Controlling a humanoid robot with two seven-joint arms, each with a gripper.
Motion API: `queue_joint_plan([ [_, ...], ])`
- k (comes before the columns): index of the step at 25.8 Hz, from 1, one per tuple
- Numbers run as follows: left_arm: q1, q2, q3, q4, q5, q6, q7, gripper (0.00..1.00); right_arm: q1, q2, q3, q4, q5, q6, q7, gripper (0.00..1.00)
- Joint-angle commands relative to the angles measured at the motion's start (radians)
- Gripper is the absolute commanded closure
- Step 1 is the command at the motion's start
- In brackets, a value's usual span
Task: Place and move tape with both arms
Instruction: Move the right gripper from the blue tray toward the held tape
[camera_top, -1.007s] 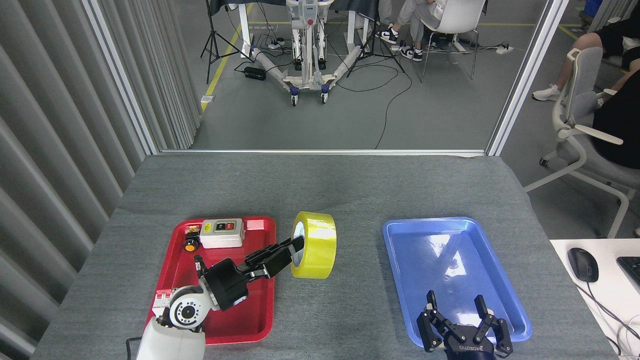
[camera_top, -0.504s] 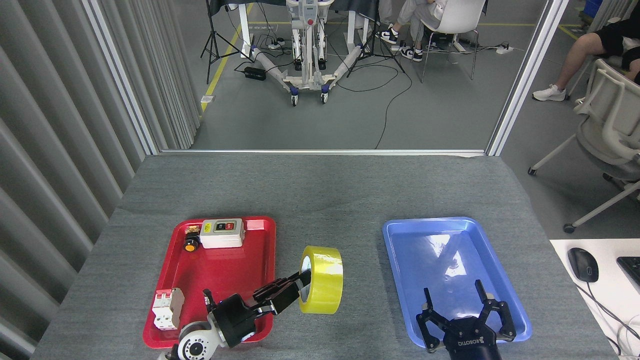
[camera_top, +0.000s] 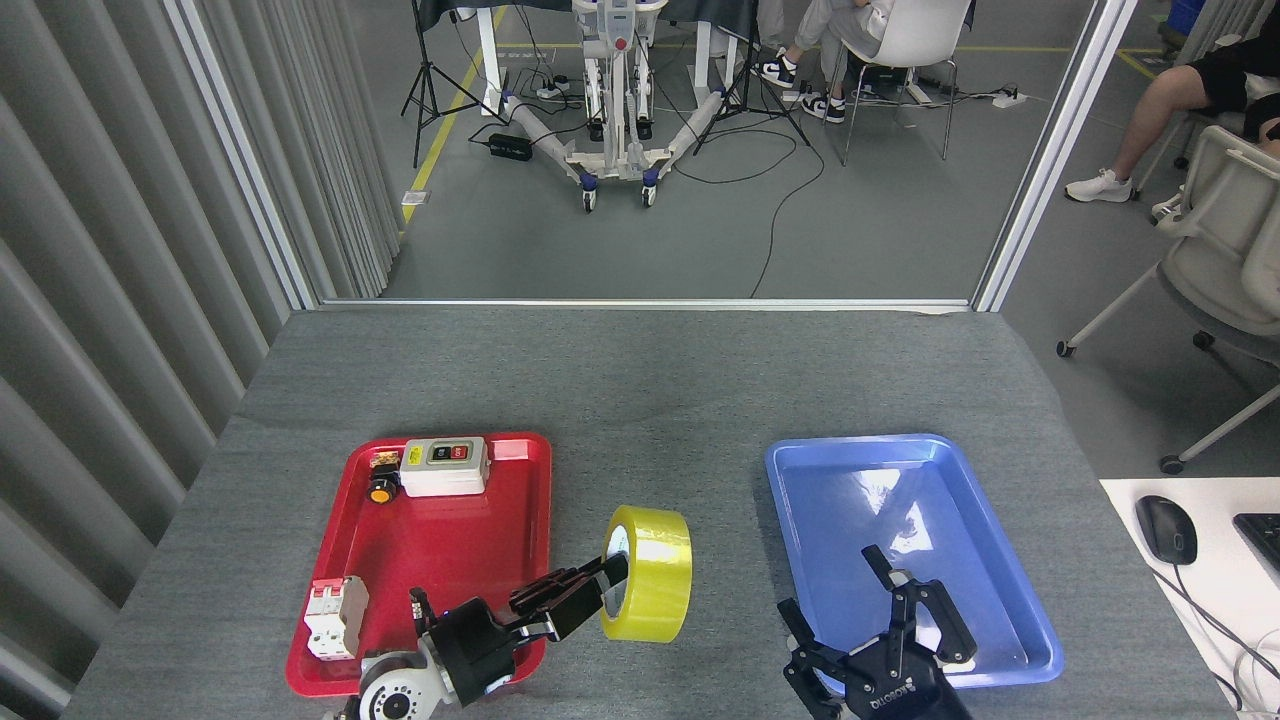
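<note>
The tape (camera_top: 652, 572), a wide yellow roll with a white core, is held in the air between the two trays, near the table's front. My left gripper (camera_top: 590, 592) reaches in from the lower left, its black fingers closed on the roll's left rim and core. My right gripper (camera_top: 868, 620) is at the lower right, over the blue tray's near left corner, turned toward the tape with its fingers spread open and nothing between them. A gap of bare table separates it from the roll.
A red tray (camera_top: 430, 555) on the left holds a white switch box (camera_top: 445, 466), an orange button (camera_top: 381, 489) and a white breaker (camera_top: 333, 618). The blue tray (camera_top: 950, 520) on the right is empty. A mouse (camera_top: 1165, 528) lies on a white desk far right.
The left gripper carried the tape down and toward me, then slightly right. The right gripper rose, shifted left and rotated toward the roll. A chair in the background moved.
</note>
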Motion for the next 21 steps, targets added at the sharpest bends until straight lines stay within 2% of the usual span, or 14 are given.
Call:
queue_joint_plan([
  [1,0.007,0.001,0.000,0.001,0.001,0.000,-0.003,0.88,-0.047,-0.053,0.049,0.028,-0.077,0.036,-0.010,0.00],
  [5,0.022,0.011,-0.003,0.000,0.007,-0.025,-0.014,0.84,-0.145,-0.152,0.132,0.117,-0.108,0.031,-0.024,0.00],
  [7,0.030,0.012,-0.009,0.000,0.010,-0.043,-0.046,0.82,-0.209,-0.193,0.197,0.177,-0.168,0.014,-0.066,0.00],
  [10,0.044,0.012,-0.011,-0.005,0.015,-0.043,-0.066,0.80,-0.326,-0.238,0.280,0.223,-0.292,-0.040,-0.119,0.02],
  [12,0.045,0.014,-0.011,-0.002,0.015,-0.043,-0.071,0.80,-0.372,-0.242,0.287,0.252,-0.304,-0.093,-0.124,0.02],
  [17,0.058,0.012,-0.012,-0.006,0.015,-0.043,-0.079,0.80,-0.367,-0.251,0.352,0.224,-0.303,-0.119,-0.144,0.02],
  [21,0.056,0.012,-0.026,-0.005,0.015,-0.043,-0.079,0.80,-0.311,-0.304,0.382,0.155,-0.306,-0.116,-0.144,0.01],
])
